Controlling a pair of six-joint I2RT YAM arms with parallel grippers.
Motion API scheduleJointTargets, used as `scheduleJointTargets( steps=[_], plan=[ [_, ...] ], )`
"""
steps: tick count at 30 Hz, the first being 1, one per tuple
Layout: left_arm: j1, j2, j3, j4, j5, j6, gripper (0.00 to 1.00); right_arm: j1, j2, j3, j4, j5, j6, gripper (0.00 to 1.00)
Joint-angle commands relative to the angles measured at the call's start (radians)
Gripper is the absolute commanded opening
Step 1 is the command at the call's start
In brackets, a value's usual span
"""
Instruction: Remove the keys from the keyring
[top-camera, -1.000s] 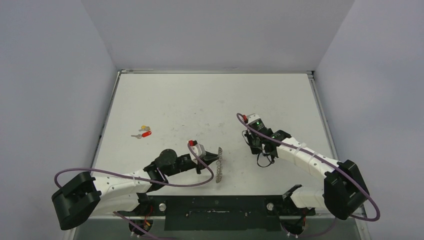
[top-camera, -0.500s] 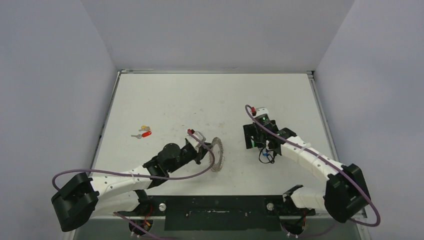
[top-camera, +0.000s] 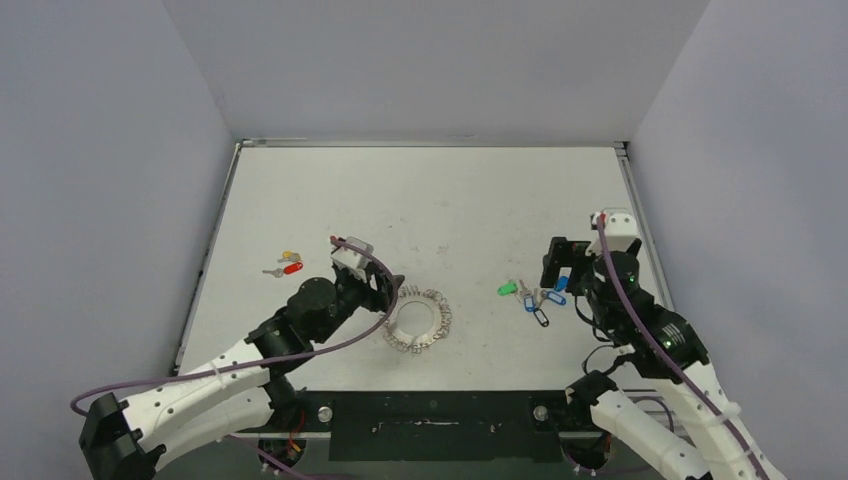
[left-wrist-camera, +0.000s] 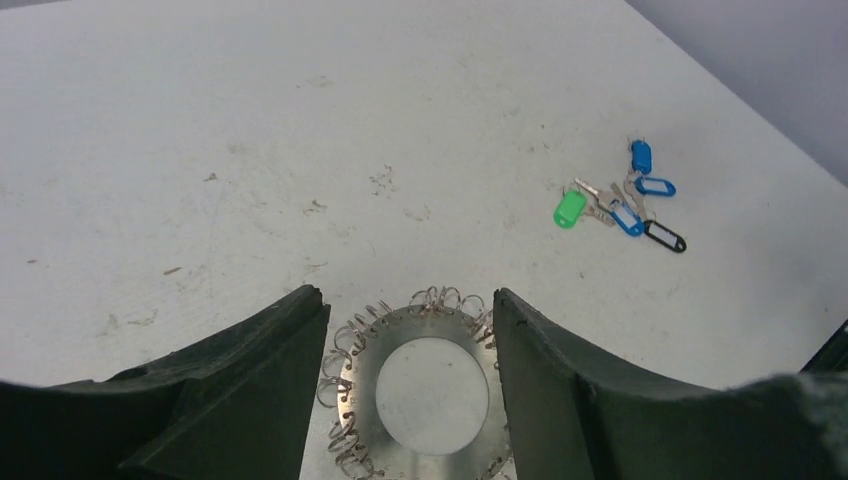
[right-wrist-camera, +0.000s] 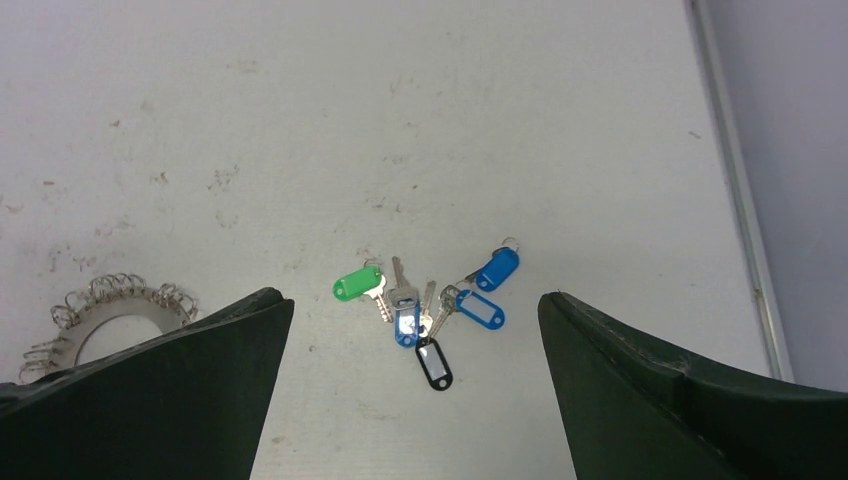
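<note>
The keyring (top-camera: 418, 322) lies flat on the surface (top-camera: 420, 200), and small wire loops sit all around its rim. The left tool (left-wrist-camera: 405, 300) hangs over it with fingers apart. The green-tagged key (right-wrist-camera: 358, 285) lies well apart from the ring (just beside the blue- and black-tagged keys (right-wrist-camera: 497, 268)), below the right tool (right-wrist-camera: 410, 295), whose fingers are also spread wide.

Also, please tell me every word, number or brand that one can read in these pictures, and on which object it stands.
No text can be read anywhere.
Green-tagged key: no print shows on the tag.
Blue- and black-tagged keys: the label windows look blank.
Keyring: no marking shows.
Red- and yellow-tagged keys: too small to read.
</note>
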Motion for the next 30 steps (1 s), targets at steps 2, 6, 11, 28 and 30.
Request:
scheduleJointTargets(
  steps=[2, 6, 11, 28, 30],
  plan=[
    [0.011, -0.122, 0.209, -0.429, -0.201, -0.126, 0.63, -0.004, -0.153, 0.089, -0.14, 0.169, -0.024, 1.0],
    [0.011, -0.232, 0.317, -0.668, -0.285, -0.172, 0.74, -0.005, -0.282, 0.114, -0.181, 0.24, -0.04, 1.0],
    [0.009, -0.422, 0.401, -0.834, -0.281, -0.134, 0.97, -0.005, -0.42, 0.115, -0.214, 0.32, -0.056, 1.0],
    [0.104, -0.786, 0.364, -0.83, -0.302, -0.003, 0.97, -0.004, -0.646, -0.002, -0.166, 0.392, -0.049, 1.0],
    [0.148, -0.787, 0.355, -0.832, -0.274, -0.005, 0.97, -0.005, -0.649, -0.012, -0.163, 0.393, -0.049, 1.0]
  ],
)
